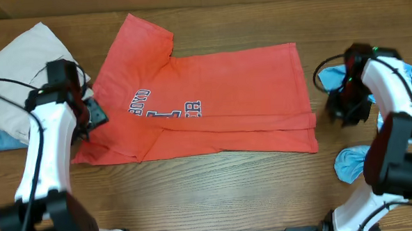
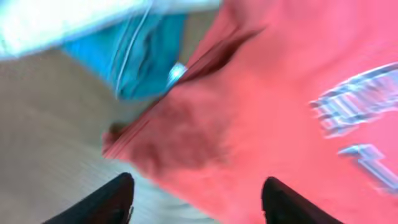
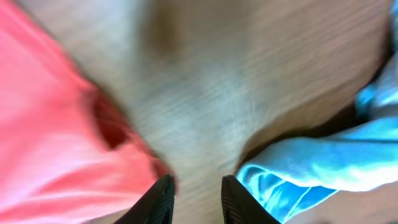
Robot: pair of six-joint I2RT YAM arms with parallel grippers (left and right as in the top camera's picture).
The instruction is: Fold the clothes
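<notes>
A wooden table is seen from overhead, its brown grain filling the picture; nothing of the room beyond it is shown. The red-orange T-shirt is spread across the middle, a strip along its near side doubled over and the navy-and-white lettering turned sideways. Beige trousers are heaped at the far left, with a bit of darker blue cloth showing from under them. The light blue shirt is bunched at the right and largely covered by the right arm. The left gripper is placed at the T-shirt's left edge, and the right gripper just off its right hem. How the jaws stand cannot be read from up here.

Over to the left wrist, where everything is blurred. Two dark fingers are spread wide with nothing gripped. A rumpled T-shirt corner lies beyond them, and blue cloth further out.

Right wrist, blurred too. The fingers are set narrowly apart with bare wood in the gap. Red hem is seen to the left, and pale blue folds to the right are cut off by the frame.
</notes>
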